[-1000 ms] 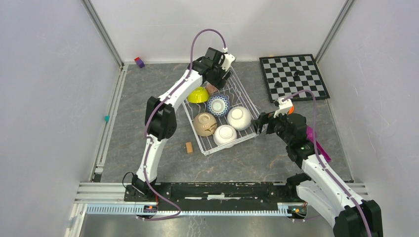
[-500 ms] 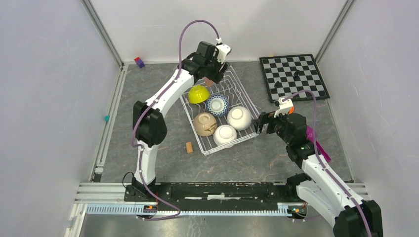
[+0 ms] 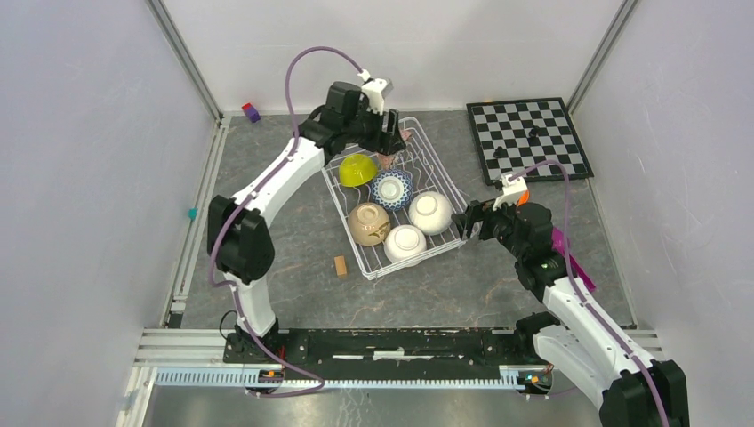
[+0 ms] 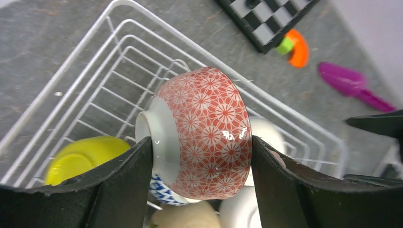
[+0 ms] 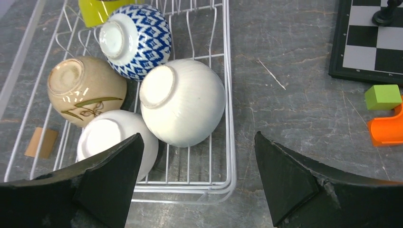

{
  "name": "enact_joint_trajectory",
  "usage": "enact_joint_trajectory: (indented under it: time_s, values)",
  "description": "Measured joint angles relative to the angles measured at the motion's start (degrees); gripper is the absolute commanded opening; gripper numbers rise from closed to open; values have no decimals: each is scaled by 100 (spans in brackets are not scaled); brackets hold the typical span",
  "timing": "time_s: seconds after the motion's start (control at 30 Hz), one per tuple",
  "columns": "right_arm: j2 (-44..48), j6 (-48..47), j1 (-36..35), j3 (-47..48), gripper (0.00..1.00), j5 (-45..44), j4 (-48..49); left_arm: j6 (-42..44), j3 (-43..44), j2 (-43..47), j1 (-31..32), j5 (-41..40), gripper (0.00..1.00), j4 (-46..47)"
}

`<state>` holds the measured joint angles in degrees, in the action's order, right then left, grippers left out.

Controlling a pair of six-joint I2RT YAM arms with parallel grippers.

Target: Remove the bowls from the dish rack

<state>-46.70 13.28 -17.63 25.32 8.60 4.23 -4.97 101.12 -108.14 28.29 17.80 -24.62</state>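
My left gripper (image 3: 389, 145) is shut on the red-patterned bowl (image 4: 204, 133), held on its side above the far end of the white wire dish rack (image 3: 447, 181). In the rack lie, upside down, the lime-yellow bowl (image 3: 356, 169), the blue-and-white bowl (image 3: 392, 189), the tan bowl (image 3: 368, 222) and two white bowls (image 3: 430, 213) (image 3: 405, 243). My right gripper (image 3: 464, 222) is open and empty, just off the rack's near right corner (image 5: 227, 185). In the right wrist view it faces the larger white bowl (image 5: 183, 102).
A chessboard (image 3: 527, 136) with pieces lies at the back right. A small wooden block (image 3: 340, 266) lies left of the rack. A purple scoop (image 3: 569, 258) is under the right arm. An orange piece (image 5: 387, 128) and a green cube (image 5: 382, 96) lie right of the rack.
My left arm has swung back and to the left, carrying the red-patterned bowl up off the rack's far end. The right arm has not moved.
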Motion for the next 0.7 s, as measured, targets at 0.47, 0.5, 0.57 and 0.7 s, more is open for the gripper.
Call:
enact_joint_trajectory:
  time_s: [0.47, 0.5, 0.57, 0.7]
  values:
    - [-1213, 1115, 0, 990, 71, 901, 1165, -3657, -1338, 463, -442, 2684, 41, 3248]
    - [-1292, 1176, 0, 1069, 71, 944, 1237, -3950, -1423, 463, -435, 2837, 41, 3587]
    - [-1379, 1261, 0, 1182, 71, 988, 1329, -4411, -1606, 463, -415, 3062, 41, 4175]
    - [-1493, 1373, 0, 1397, 71, 1008, 1460, -5084, -1993, 463, -402, 3329, 41, 4996]
